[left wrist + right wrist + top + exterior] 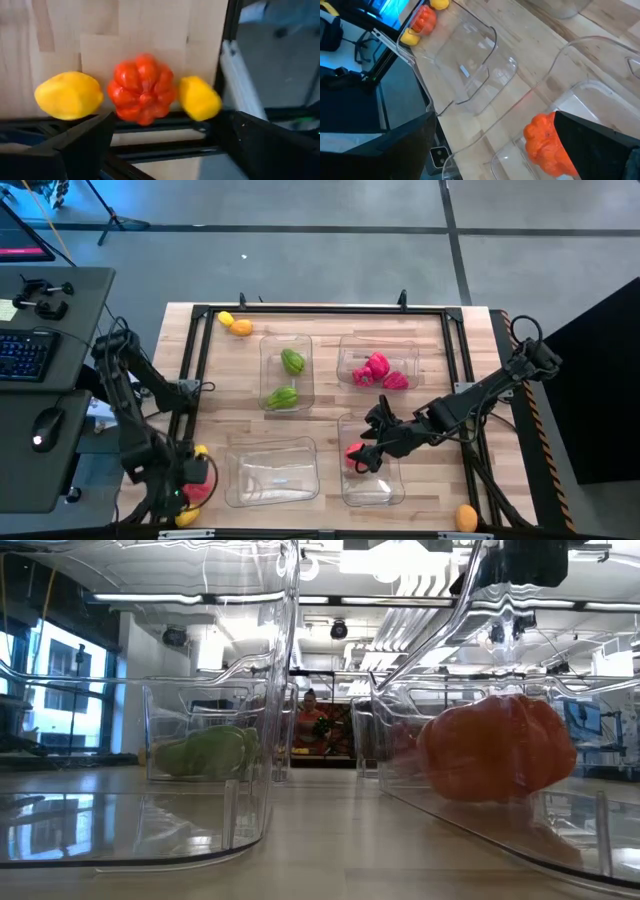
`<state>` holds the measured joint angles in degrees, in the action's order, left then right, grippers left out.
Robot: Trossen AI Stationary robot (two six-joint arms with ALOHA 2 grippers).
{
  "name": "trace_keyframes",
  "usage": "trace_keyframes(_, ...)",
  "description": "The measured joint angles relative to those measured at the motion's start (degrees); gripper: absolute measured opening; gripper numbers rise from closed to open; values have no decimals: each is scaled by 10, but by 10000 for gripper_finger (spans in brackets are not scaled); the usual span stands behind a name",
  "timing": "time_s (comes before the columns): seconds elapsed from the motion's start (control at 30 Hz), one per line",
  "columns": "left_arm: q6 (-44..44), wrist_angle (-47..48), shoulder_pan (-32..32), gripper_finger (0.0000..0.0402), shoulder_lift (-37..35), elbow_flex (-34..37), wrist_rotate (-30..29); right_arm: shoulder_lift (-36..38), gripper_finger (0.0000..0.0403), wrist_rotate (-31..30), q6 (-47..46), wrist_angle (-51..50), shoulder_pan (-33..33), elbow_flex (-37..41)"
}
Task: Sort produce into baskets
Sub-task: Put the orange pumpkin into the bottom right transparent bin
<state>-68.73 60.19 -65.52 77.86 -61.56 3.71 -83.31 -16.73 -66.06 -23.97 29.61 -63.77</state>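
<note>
**Both grippers open, one piece just binned, three waiting at the left corner**

The right gripper (372, 448) hangs with jaws spread and empty over the near-right basket (385, 488), where a red ribbed piece (546, 141) lies, apparently released. The left gripper (182, 485), equally wide and holding nothing, is lined up on a red pumpkin-like piece (142, 87) between two yellow pieces (68, 95), likely its next pick. Green produce (292, 362) and pink produce (378, 370) fill the far baskets.

Bright overhead ceiling lights (420, 580); glare on clear bins (250, 690); wrist views blurred.
</note>
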Motion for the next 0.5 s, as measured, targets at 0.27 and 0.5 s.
trace_keyframes(0.27,53,-1,-28,394,59,0,-52,0,397,-22,-10,-2,0,0)
trace_keyframes(0.5,59,-4,-28,394,113,0,-19,0,397,-22,-3,-6,0,0)
